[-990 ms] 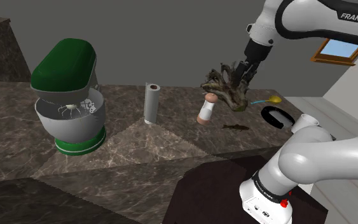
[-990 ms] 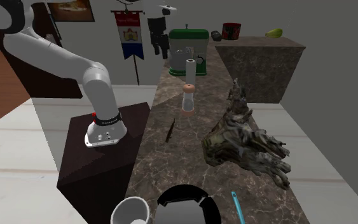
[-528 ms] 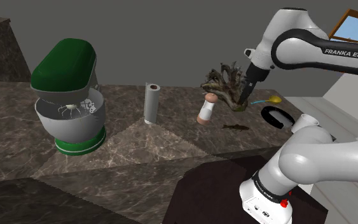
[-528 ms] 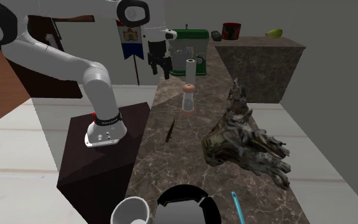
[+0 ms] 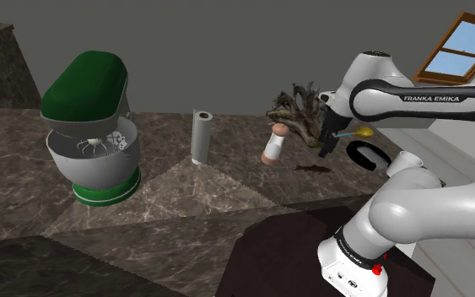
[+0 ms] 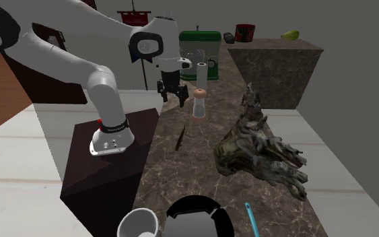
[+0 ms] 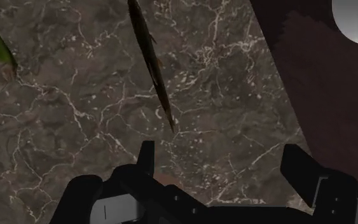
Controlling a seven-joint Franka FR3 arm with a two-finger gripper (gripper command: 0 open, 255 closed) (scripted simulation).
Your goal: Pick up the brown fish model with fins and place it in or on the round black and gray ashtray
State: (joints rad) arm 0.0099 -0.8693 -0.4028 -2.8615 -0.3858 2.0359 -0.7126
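Note:
The fish model point(image 5: 311, 168) is a thin, dark brown sliver lying flat on the marble counter point(image 5: 227, 190); it is also the dark streak point(image 6: 181, 138) near the counter's edge. In the wrist view the fish point(image 7: 151, 57) stretches away just beyond the fingertips. My gripper point(image 5: 324, 148) hangs above it, open and empty, with the fingers point(image 7: 147, 156) wide apart and not touching it. It points down between the grinder and the counter edge point(image 6: 170, 96). The round black and grey ashtray point(image 5: 366, 154) sits past the fish, at the counter's near end point(image 6: 194, 217) in the second exterior view.
A gnarled brown root-like piece point(image 6: 258, 145) takes up much of the counter's width. A small grinder point(image 5: 273, 145), a paper towel roll point(image 5: 201, 137) and a green stand mixer point(image 5: 92, 126) stand along it. A white cup point(image 6: 137, 224) and a teal-handled spoon point(image 6: 250, 219) flank the ashtray.
The arm has folded down and the gripper has dropped from beside the root-like piece to just above the counter, over the fish. Nothing on the counter has moved.

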